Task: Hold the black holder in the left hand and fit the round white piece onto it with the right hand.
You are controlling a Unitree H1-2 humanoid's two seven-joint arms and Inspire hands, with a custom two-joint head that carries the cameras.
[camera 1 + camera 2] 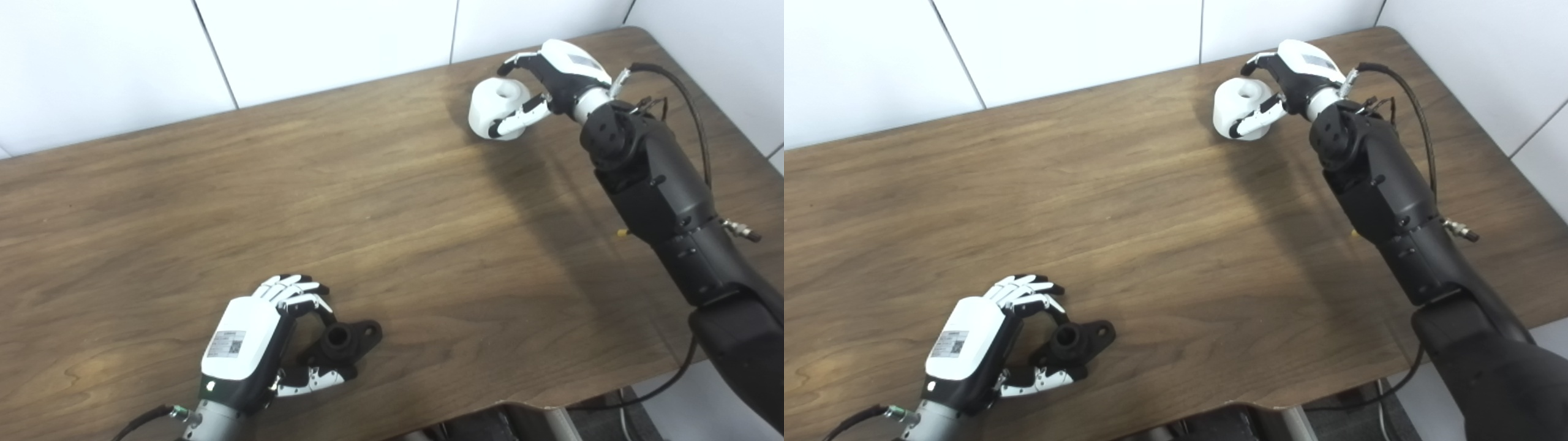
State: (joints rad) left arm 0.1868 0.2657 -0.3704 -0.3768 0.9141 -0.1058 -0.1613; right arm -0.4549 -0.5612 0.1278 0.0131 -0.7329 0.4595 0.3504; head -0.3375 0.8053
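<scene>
The black holder (344,345), a small bracket with a round socket on top, lies on the wooden table (306,202) near its front edge. My left hand (257,340) curls around it, thumb below and fingers above, gripping its left side. At the far right of the table the round white piece (497,105) with a hole in its middle sits between the fingers and thumb of my right hand (551,82), which is closed around it. The same white piece (1240,105) shows in the right eye view, resting low at the table surface.
A white panelled wall (306,43) runs behind the table. My black right arm (661,202) crosses the right side, with a cable (692,110) looping beside it. The table's front edge (490,401) lies close below the left hand.
</scene>
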